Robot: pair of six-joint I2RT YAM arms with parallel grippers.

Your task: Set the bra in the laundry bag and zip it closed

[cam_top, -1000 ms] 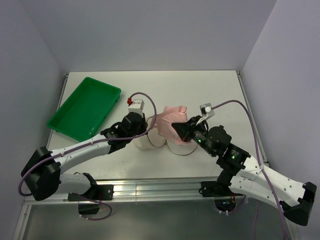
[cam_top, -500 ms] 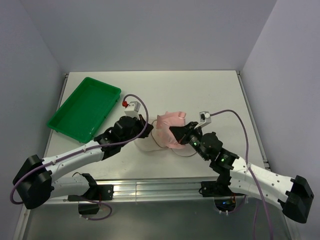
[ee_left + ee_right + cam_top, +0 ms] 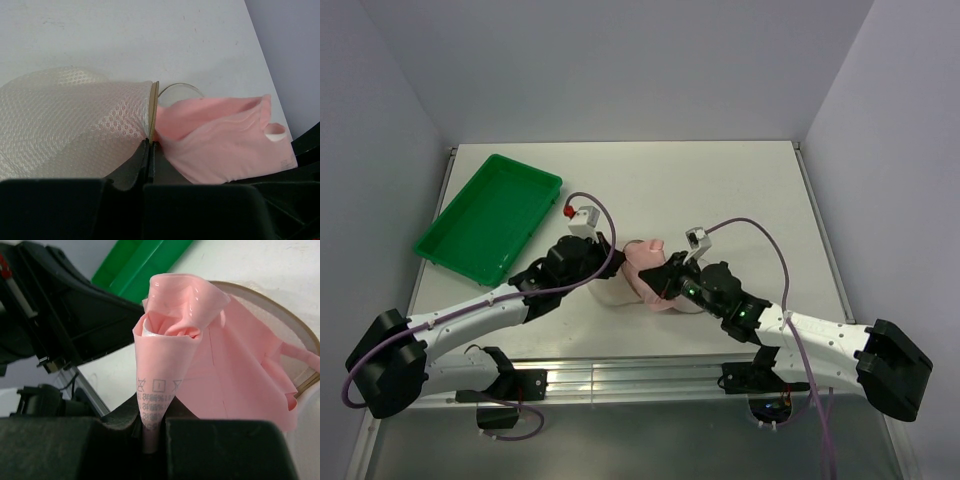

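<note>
The pale pink bra [image 3: 642, 268] is bunched at the mouth of the white mesh laundry bag [image 3: 612, 290] near the table's front middle. My left gripper [image 3: 608, 270] is shut on the bag's thin rim [image 3: 153, 107], holding the mesh [image 3: 70, 120] up; the bra [image 3: 225, 140] lies just right of that rim. My right gripper [image 3: 665, 280] is shut on a fold of the bra [image 3: 165, 355] with its printed care label, over the bag's round rim [image 3: 280, 315]. The two grippers are close together. The bag's zip is hidden.
A green plastic tray [image 3: 490, 215] lies at the back left of the white table [image 3: 720, 190]. Purple cables loop above both wrists. The table's front edge and metal rail run just below the arms.
My right gripper has moved left and down with the bra, lowering it from above the table into the bag's mouth. My left gripper has shifted slightly right, still holding the rim.
</note>
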